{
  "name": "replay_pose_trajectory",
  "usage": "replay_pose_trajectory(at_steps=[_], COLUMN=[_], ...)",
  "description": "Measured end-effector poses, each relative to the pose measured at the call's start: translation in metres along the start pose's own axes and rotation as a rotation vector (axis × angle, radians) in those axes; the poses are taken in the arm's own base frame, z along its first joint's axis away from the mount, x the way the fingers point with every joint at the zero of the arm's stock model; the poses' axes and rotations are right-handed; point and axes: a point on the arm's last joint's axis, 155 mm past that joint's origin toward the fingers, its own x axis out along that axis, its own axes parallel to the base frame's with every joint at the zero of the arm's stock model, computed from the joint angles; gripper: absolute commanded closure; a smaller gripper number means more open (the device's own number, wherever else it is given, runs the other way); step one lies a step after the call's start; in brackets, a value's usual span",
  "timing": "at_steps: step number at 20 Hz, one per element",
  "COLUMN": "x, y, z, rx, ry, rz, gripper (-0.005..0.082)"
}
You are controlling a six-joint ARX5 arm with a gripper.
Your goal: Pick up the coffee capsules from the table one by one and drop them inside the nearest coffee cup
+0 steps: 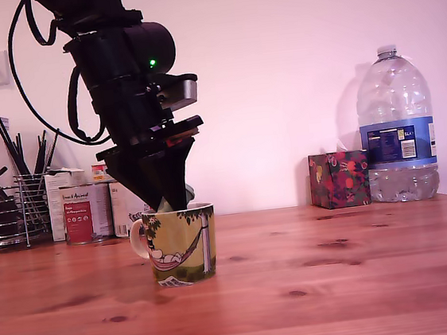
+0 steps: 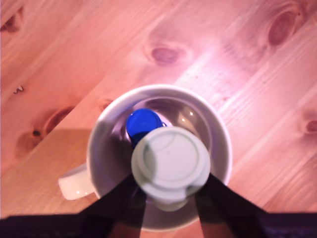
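The yellow-green coffee cup with the hammock picture stands on the reddish-brown table. My gripper hangs straight above the cup's mouth, its tips just inside the rim. In the wrist view the gripper is shut on a pale grey-green coffee capsule, pinched between two dark fingers. That capsule hangs over the cup's open inside, within the pale rim. A blue capsule lies on the cup's bottom. The white handle sticks out to one side.
At the back on the exterior view's left stand red-and-white tin cans and a wire utensil rack. A patterned box and a large water bottle stand at the back right.
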Motion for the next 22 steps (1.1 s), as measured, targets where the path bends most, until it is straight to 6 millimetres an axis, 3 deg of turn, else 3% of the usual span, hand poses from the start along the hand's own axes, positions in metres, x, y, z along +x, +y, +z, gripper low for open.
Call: replay_pose_trajectory(at_steps=[5, 6, 8, 9, 19, 21, 22], x=[0.0, 0.0, 0.0, 0.0, -0.004, -0.004, -0.008], y=[0.0, 0.0, 0.0, 0.0, 0.001, 0.001, 0.0], z=[0.001, 0.001, 0.002, 0.002, 0.012, 0.012, 0.014], rx=[0.0, 0.001, 0.001, 0.001, 0.011, 0.012, 0.016], ry=[-0.002, -0.004, -0.007, -0.007, -0.042, -0.045, -0.055], rz=[0.0, 0.001, 0.001, 0.002, 0.019, 0.019, 0.02], gripper=[0.0564, 0.0488, 0.0107, -0.0018, -0.0007, 0.0086, 0.021])
